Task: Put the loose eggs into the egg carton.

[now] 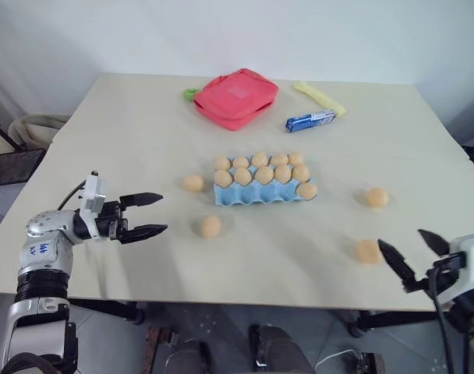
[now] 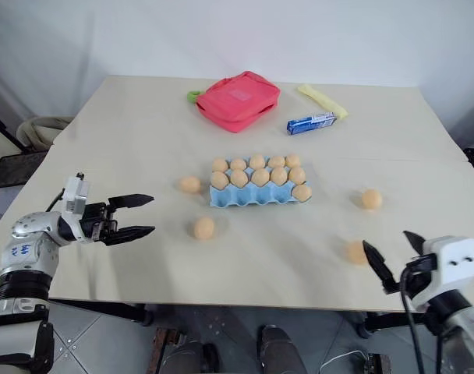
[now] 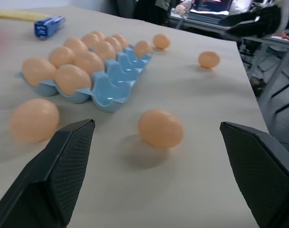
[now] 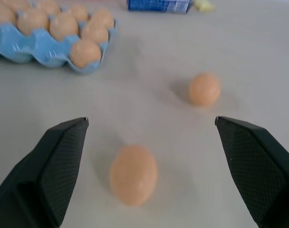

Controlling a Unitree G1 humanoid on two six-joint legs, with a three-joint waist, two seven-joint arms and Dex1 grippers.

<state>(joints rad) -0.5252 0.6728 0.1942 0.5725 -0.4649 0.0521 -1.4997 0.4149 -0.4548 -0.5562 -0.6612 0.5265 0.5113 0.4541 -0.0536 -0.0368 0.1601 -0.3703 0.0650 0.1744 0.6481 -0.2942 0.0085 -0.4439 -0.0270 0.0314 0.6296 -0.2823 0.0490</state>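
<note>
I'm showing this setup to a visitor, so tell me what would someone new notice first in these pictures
The light blue egg carton sits mid-table, most cups filled with tan eggs, its near row largely empty. Four loose eggs lie around it: two to its left and two to its right. The left gripper and right gripper hover open at the near edge, and a red pouch lies at the far side.

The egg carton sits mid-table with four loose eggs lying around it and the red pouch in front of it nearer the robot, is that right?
Not quite. The red pouch lies beyond the egg carton, toward the table's far edge, not nearer the robot. The left eye view shows it. The rest holds: four loose eggs lie on the table around the carton.
</note>
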